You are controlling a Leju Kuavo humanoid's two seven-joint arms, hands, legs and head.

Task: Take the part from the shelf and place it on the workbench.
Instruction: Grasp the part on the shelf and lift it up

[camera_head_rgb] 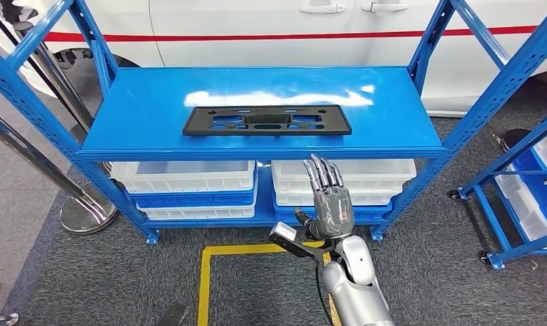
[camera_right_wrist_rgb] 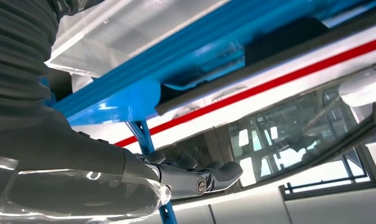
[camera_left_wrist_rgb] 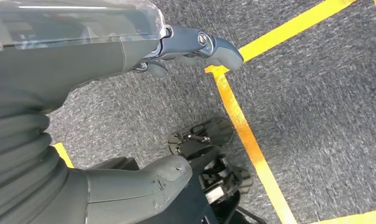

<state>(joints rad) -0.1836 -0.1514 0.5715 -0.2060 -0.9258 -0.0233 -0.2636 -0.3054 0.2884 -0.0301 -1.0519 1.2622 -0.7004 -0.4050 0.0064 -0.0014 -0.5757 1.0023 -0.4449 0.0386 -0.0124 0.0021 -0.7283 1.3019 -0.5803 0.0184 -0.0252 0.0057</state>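
Fingers of your right hand are straight, slightly spread, holding nothing, just below the shelf edge. Black part lies flat mid-shelf: looks light, stiff plastic, so take its near long edge. White bins under the shelf; contents unclear. Left hand: over the carpet, holding nothing.

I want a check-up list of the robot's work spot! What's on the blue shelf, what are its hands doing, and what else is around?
Surface: blue shelf, top board glossy.
Job's things: black part lies flat on the top board, untouched.
Clutter: white bins stacked on the lower level.
Hands: right hand raised in front of the shelf's edge, fingers apart, holding nothing; left hand hangs over the carpet, holding nothing.
Cables: thin black cable beside the right forearm.
Surroundings: white car with a red stripe behind; yellow floor tape; second blue rack at right; chrome post base.
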